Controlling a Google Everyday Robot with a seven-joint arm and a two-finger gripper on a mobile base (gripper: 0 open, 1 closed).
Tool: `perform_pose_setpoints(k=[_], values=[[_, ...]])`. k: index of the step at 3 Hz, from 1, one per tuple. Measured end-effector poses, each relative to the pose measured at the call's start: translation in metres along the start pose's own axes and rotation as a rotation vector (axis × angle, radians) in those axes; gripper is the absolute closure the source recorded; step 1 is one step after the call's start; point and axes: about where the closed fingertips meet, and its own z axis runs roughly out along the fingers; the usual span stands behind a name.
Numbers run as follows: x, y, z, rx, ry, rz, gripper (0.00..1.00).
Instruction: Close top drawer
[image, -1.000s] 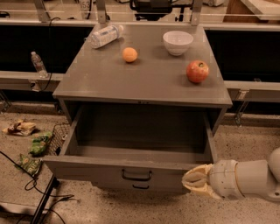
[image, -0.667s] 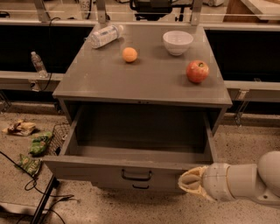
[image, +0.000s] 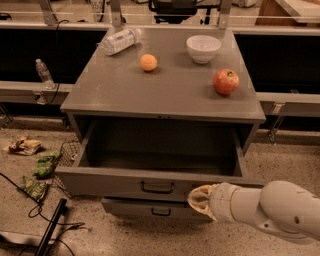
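While the top drawer (image: 110, 182) has moved partway in, the gripper (image: 200, 201) has crept left over the last second, and those are the only real changes here. It was sitting below the bench's front right corner. Now it's further in along the drawer front, just right of the little loop handle (image: 157, 188). It's either touching the face or right at it, hard to say which. The gripper is clenched, but I don't see it grasping anything.

The drawer is hanging way out past the bench's front edge, with the next drawer down (image: 150, 209) poking out a bit under it. The stuff on the bench top (image: 165, 95) hasn't moved: bottle (image: 120, 41) at the back left corner, orange (image: 148, 62), bowl (image: 203, 48) toward the back right, apple (image: 226, 82) by the right edge.

My read: it's pushing nearer the middle of the front. That makes sense, since shoving a wide drawer at one corner could rack it. The actual closing has already started.
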Motion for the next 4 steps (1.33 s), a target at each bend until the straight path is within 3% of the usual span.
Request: perform_pose_setpoints(k=[1,2,4], values=[[0.0,-0.03,0.027,0.094,0.04,-0.045,1.0],[0.002,-0.048,0.037,0.131,0.056,-0.064,1.0],[0.035,-0.119,0.058,0.221,0.15,-0.118,1.0]])
